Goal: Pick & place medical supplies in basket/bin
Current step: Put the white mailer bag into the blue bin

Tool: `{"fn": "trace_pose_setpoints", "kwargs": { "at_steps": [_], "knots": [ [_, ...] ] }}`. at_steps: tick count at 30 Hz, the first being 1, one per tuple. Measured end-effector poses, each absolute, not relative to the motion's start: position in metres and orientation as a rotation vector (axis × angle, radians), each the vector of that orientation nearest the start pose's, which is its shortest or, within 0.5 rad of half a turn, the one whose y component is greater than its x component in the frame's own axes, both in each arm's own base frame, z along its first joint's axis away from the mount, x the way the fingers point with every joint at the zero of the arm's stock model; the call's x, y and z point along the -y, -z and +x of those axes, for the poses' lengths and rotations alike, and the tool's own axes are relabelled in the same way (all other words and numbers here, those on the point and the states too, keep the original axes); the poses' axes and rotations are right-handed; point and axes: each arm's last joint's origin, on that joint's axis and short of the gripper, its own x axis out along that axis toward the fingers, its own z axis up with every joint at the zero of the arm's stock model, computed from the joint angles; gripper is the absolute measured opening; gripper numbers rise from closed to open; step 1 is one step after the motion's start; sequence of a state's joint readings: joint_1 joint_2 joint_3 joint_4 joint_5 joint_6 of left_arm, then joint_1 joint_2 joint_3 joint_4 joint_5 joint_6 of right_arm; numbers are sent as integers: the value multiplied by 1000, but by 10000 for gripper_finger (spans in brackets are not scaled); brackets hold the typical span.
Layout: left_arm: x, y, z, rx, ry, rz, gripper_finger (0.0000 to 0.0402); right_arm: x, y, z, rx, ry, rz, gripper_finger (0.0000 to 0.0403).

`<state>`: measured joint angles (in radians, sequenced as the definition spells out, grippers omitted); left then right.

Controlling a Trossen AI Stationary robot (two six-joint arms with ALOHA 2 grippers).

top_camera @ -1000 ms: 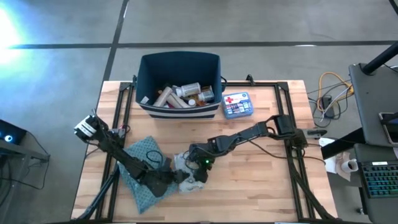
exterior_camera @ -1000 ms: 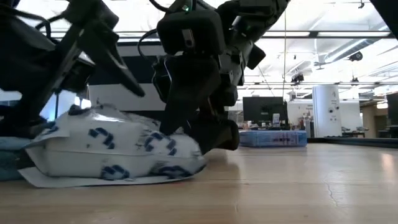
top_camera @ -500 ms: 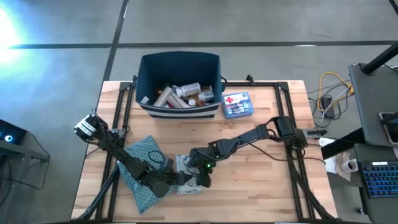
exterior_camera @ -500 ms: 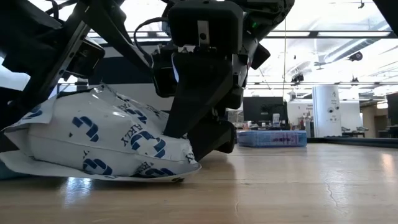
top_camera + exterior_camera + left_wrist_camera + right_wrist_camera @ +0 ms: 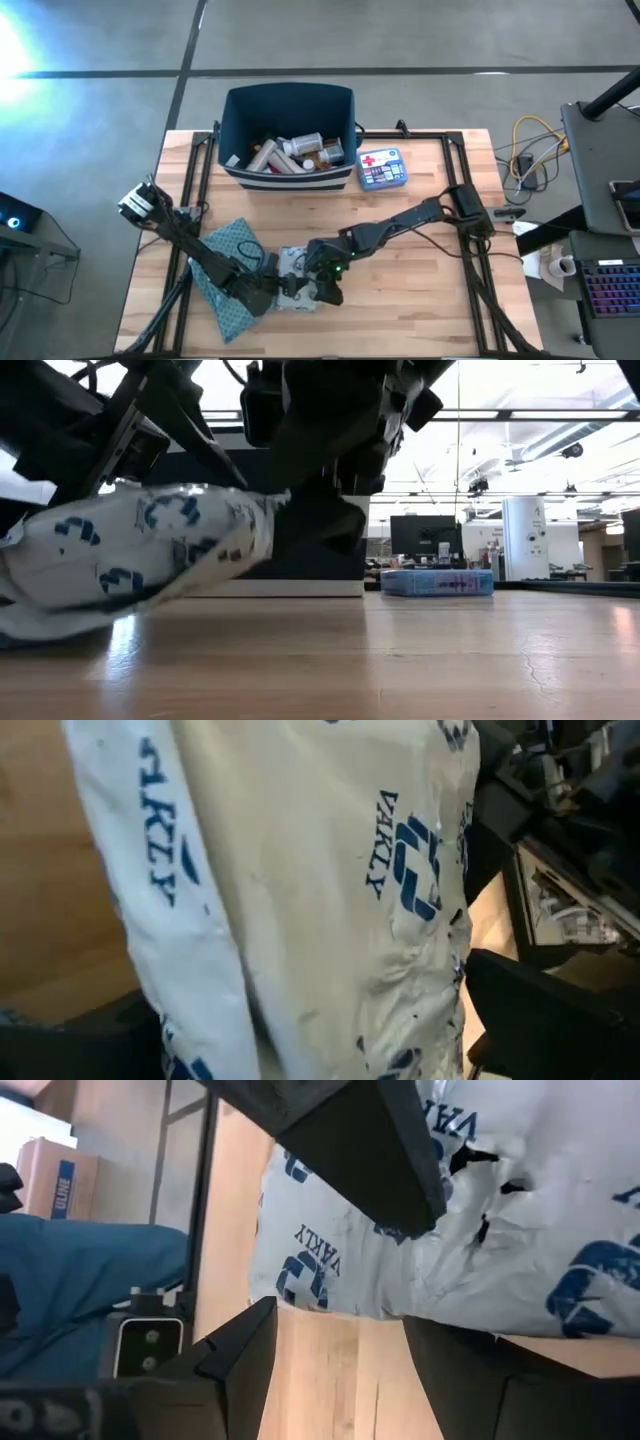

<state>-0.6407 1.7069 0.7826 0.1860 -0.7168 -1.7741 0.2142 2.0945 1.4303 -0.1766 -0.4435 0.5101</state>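
A white pouch with blue print (image 5: 294, 277) is at the table's near middle, between my two grippers. My right gripper (image 5: 318, 283) is shut on its right end. My left gripper (image 5: 278, 290) is open, and the pouch's other end (image 5: 300, 900) fills the space between its fingers; I cannot tell whether they touch it. The left arm lies over a teal dotted cloth (image 5: 222, 250). The navy bin (image 5: 290, 105) stands at the far edge with bottles inside. A blue-white red-cross box (image 5: 382, 168) rests flat on the wood to its right. My right gripper pinches the pouch's right end (image 5: 262, 510) between its two fingers (image 5: 235, 1365). It comes from the table's right, slanting down. That end is lifted off the wood, and the pouch tilts down to its left end (image 5: 40, 615), which sags close to the table.
Black frame rails (image 5: 203, 170) run along the table's left and right sides. Bare wood (image 5: 420, 300) lies at the near right. In the low view the red-cross box (image 5: 438, 582) shows far behind the pouch.
My right gripper has gone a little toward the near edge, then risen and rolled. The pouch, which lay flat on the table, now tilts: its right end is lifted clear while its left end stays low.
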Motion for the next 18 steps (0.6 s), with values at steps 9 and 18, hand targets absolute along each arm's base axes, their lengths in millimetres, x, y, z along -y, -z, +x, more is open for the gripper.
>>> {"fn": "trace_pose_setpoints", "kwargs": {
  "at_steps": [9,18],
  "knots": [
    [167,-190,261,-197,-447,-1190,261,-100,-186,428,-911,-357,466,210],
    [146,-267,239,33,-414,-1051,171,-83,-283,384,-723,-132,262,210]
  ]
}}
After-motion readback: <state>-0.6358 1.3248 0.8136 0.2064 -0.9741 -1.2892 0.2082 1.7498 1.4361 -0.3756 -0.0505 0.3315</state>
